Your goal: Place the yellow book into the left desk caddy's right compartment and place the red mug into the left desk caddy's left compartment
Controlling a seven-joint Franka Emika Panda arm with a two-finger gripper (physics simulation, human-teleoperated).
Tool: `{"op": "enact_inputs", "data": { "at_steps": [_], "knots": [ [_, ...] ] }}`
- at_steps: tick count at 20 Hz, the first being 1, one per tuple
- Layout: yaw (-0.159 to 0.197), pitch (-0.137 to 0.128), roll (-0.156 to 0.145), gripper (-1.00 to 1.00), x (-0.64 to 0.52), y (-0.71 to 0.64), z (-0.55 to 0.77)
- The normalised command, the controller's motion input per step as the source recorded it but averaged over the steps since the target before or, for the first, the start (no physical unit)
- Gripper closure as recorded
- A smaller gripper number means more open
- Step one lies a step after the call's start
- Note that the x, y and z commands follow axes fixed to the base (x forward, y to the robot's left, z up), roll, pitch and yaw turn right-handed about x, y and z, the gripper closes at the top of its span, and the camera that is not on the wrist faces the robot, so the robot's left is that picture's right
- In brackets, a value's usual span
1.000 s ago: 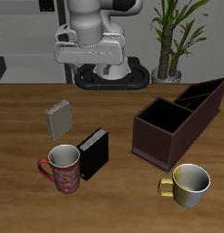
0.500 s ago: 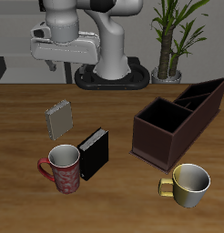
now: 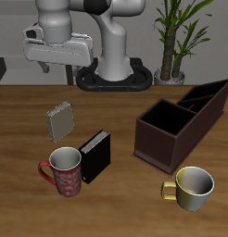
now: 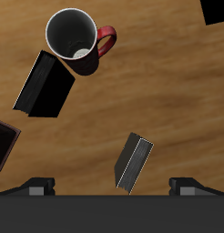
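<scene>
Gripper point(image 3: 57, 67) is high above the table's back area, fingers spread, holding nothing. Yellow book point(image 3: 61, 120) sits on the table below it; red mug point(image 3: 65, 170) is nearer the front edge, beside the upright black book point(image 3: 95, 155). Left desk caddy point(image 3: 181, 122) is well apart across the table, with the cream mug point(image 3: 193, 188) in front of it.

Dull grey-tan cover on the yellow book point(image 3: 60, 120); red with mottled pinkish pattern on the red mug point(image 3: 64, 171), light grey inside, red loop handle; black on the upright book point(image 3: 96, 155); dark maroon-brown on the left desk caddy point(image 3: 181, 124); pale yellow-cream on the other mug point(image 3: 192, 188); warm brown wood grain across the table point(image 3: 125, 199); white and light grey on the robot arm point(image 3: 74, 28); green leaves on the plant point(image 3: 176, 28) at the back
</scene>
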Motion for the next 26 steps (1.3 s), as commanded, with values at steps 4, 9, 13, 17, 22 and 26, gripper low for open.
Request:
{"op": "enact_inputs", "data": {
  "at_steps": [4,9,13,17,22,26],
  "knots": [
    [-0.032,-0.014,-0.014,-1.0,0.02,-0.14,-0.05],
    [-0.007,-0.019,-0.006,-1.0,-0.02,-0.09,-0.04],
    [-0.036,-0.059,-0.004,-1.0,-0.14,-0.12,0.0],
    [-0.02,-0.137,-0.028,-1.0,-0.16,-0.07,-0.11],
    [-0.101,-0.036,-0.019,-1.0,-0.1,-0.16,-0.23],
    [-0.072,-0.022,-0.024,-1.0,-0.06,-0.12,-0.31]
  ]
}}
